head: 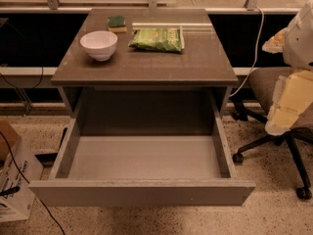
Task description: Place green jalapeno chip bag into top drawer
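Note:
The green jalapeno chip bag [157, 38] lies flat on the brown-grey table [195, 65], at the back and right of centre. The top drawer [144, 158] is pulled fully open below the tabletop, and its light grey floor is bare. My gripper [285, 105] hangs at the far right edge of the camera view, white and pale yellow, to the right of the table and above the chair. It is well away from the bag and the drawer, and nothing shows in it.
A white bowl [99, 44] stands on the table's left side, with a dark-green and yellow sponge [117, 24] behind it. An office chair [274, 97] stands to the right of the drawer. A cardboard box [12, 180] and cables sit on the floor at the left.

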`<control>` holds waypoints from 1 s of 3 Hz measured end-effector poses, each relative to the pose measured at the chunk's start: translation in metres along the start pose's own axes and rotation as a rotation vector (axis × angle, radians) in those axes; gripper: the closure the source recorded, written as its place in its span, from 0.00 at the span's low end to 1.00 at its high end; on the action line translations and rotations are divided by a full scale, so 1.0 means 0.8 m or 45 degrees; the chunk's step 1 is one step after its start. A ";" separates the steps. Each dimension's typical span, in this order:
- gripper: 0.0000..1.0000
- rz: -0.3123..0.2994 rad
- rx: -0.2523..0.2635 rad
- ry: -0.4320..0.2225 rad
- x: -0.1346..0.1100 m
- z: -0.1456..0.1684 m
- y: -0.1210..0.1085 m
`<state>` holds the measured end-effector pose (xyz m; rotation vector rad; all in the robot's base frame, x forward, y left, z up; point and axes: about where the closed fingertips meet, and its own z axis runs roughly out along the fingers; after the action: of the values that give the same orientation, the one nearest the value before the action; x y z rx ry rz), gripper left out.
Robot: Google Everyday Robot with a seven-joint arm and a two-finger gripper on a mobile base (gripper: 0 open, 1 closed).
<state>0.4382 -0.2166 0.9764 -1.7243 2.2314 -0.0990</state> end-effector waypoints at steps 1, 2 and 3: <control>0.00 -0.001 0.011 -0.007 -0.003 -0.002 -0.001; 0.00 0.012 0.037 -0.038 -0.027 0.005 -0.005; 0.00 0.023 0.035 -0.137 -0.068 0.019 -0.017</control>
<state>0.4671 -0.1661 0.9762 -1.6547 2.1577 -0.0319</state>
